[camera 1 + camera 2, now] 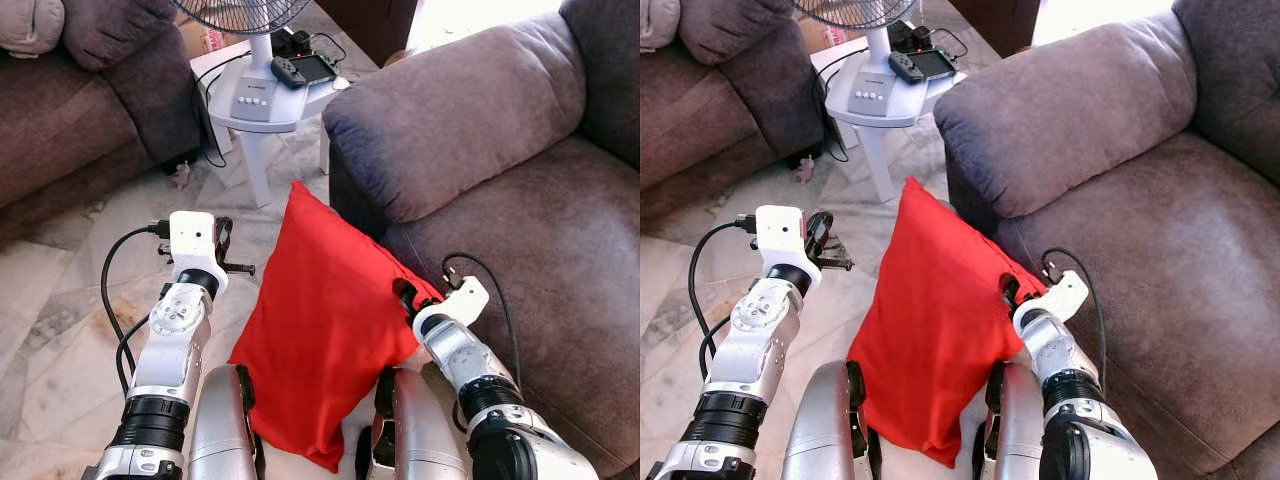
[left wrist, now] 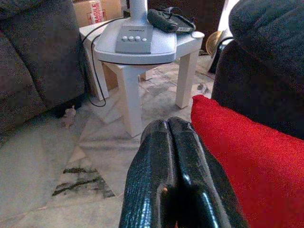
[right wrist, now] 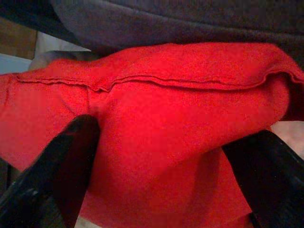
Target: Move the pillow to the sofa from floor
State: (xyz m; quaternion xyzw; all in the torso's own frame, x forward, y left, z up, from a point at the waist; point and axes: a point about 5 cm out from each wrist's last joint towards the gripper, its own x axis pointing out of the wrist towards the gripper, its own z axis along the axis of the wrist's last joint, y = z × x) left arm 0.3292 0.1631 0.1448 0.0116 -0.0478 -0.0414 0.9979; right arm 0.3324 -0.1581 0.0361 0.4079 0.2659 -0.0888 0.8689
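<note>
A red pillow (image 1: 320,320) stands on edge on the marble floor, leaning against the front of the grey-brown sofa (image 1: 540,250). My right gripper (image 1: 405,295) is at the pillow's right edge, close to the sofa front. In the right wrist view its two black fingers (image 3: 71,161) are spread wide, with a fold of the pillow (image 3: 166,118) bulging between them. My left gripper (image 1: 228,250) hovers over the floor a little left of the pillow. It is shut with nothing in it, fingers pressed together (image 2: 168,137).
A small white table (image 1: 250,150) carrying a fan base (image 1: 255,95) and a game controller (image 1: 305,68) stands just beyond the pillow. A second dark sofa (image 1: 70,120) fills the far left. A black cable (image 1: 205,120) hangs by the table. Open floor lies on the left.
</note>
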